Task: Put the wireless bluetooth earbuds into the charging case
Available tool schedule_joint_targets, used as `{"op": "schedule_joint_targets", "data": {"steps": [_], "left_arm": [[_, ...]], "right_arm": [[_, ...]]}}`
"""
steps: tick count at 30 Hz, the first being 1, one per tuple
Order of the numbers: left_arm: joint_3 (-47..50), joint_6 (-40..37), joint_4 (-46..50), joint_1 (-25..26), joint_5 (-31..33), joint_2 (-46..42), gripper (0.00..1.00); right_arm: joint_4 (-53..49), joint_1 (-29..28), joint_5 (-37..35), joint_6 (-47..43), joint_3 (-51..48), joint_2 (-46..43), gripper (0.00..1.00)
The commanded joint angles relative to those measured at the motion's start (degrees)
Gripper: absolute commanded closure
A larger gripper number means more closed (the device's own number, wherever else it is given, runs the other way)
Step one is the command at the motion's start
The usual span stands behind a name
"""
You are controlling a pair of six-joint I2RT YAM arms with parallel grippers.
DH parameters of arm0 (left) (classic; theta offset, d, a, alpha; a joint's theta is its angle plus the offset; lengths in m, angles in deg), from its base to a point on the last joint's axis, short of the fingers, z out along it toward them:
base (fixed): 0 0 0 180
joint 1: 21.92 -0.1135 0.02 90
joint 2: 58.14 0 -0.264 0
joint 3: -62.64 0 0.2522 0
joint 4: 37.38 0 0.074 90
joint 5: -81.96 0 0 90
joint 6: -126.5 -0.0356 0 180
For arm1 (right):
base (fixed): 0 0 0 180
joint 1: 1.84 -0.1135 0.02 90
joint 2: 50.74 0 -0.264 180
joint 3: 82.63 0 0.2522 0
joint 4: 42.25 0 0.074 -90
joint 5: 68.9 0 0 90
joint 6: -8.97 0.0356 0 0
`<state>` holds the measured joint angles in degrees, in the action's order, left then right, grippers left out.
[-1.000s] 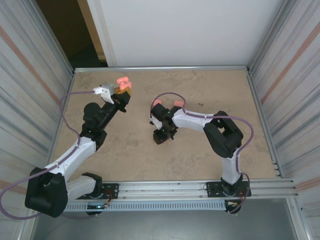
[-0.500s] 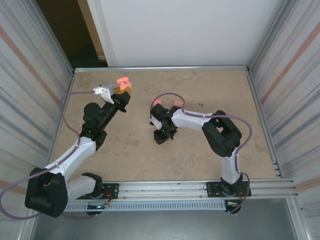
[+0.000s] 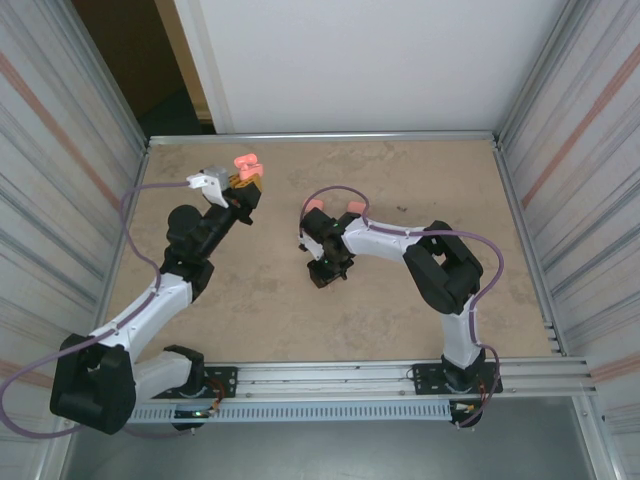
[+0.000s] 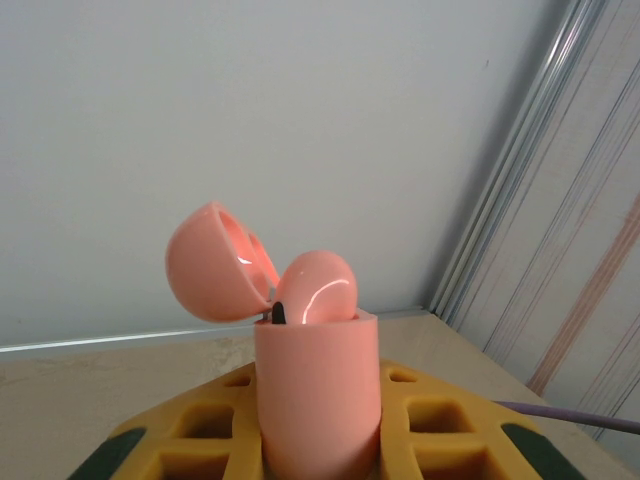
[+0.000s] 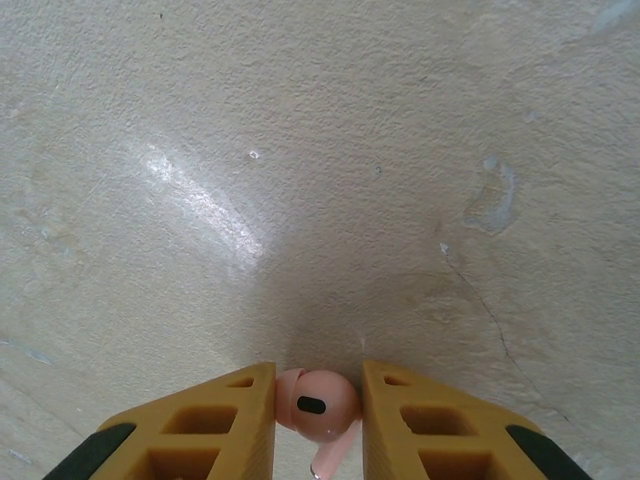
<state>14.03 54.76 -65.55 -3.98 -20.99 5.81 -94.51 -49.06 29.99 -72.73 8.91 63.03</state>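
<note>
My left gripper point(image 3: 243, 183) is raised at the table's far left, shut on a pink charging case point(image 4: 318, 390) that stands upright between its yellow fingers point(image 4: 440, 420). The case's lid point(image 4: 215, 262) is swung open to the left, and one earbud point(image 4: 315, 290) sticks out of the case's top. My right gripper point(image 3: 322, 268) points down at mid-table. In the right wrist view its yellow fingers point(image 5: 215, 425) press both sides of a small pink earbud point(image 5: 320, 405) lying on the table, stem toward the camera.
Two pink rounded pieces point(image 3: 313, 206) point(image 3: 353, 207) lie on the table just behind the right wrist. Metal walls point(image 3: 570, 180) close in both sides, and a rail point(image 3: 320, 136) runs along the far edge. The tabletop point(image 3: 430, 180) is beige and mottled.
The right gripper's jaws have closed in on the earbud on the table, and that wrist has shifted slightly. The left arm and its case have not moved.
</note>
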Motion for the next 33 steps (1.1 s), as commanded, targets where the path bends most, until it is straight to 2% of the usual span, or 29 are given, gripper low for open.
{"op": "schedule_joint_targets", "data": {"steps": [1, 14, 24, 33], "left_arm": [[-1.1, 0.0, -2.7, -0.4, -0.3, 0.4, 1.0], [-1.4, 1.1, -5.3, -0.4, -1.8, 2.4, 1.0], [0.6, 1.9, -16.1, -0.1, -5.4, 5.8, 1.0], [0.7, -2.9, -19.1, 2.8, -7.0, 6.4, 1.0]], "right_arm": [[0.1, 0.0, 0.3, -0.7, -1.1, -2.9, 0.74], [5.1, 2.9, -0.1, 0.7, -5.2, -13.3, 0.74], [10.5, 5.4, -0.1, 1.2, -5.1, -22.7, 0.74], [15.5, 7.6, 1.5, 0.9, -2.9, -30.2, 0.75]]}}
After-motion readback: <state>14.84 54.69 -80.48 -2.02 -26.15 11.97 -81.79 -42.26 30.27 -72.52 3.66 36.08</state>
